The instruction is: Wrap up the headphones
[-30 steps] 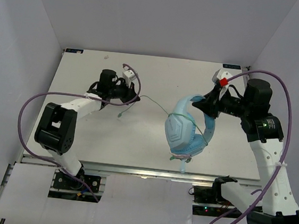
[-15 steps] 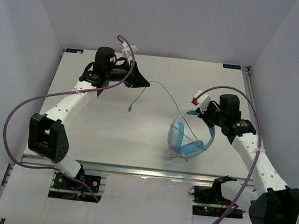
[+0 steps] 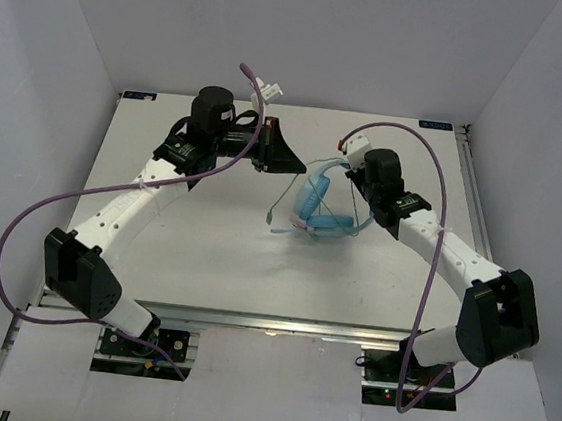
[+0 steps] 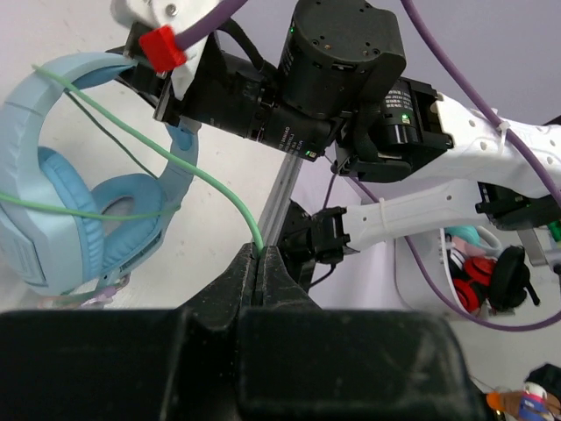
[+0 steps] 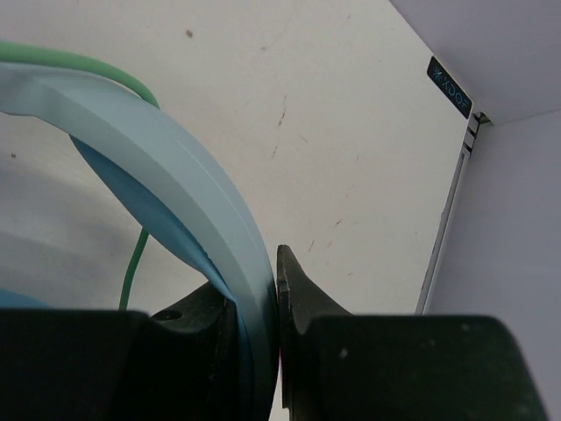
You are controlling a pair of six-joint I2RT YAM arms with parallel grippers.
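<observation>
My left arm reaches from the near left corner across the white worktop (image 3: 207, 243) toward its far middle, and my left tool (image 3: 291, 161) points right, toward the other arm. Seen from that wrist, the left tool (image 4: 260, 254) has its jaws pressed together on the thin green cable (image 4: 188, 171), which comes out of the pinch and climbs up and left to the headphones (image 4: 53, 202). The cable crosses the open arch of the band, and a second green strand lies across the padded ear cup. From above, the headphones (image 3: 317, 199) sit just right of the left tool, between my two tools and a little beyond the middle of the worktop, with the band uppermost and the ear cups lower and nearer to me. I cannot tell whether the cups touch the surface. A loose end of cable hangs down on their left. Right of them, my right tool (image 3: 350, 178) is clamped on the light blue band. From that wrist, the right tool (image 5: 279, 263) has the band's edge (image 5: 175, 167) squeezed between its two dark fingers, and the green cable curves along the band's outer side. My right arm bends back to the near right corner.
</observation>
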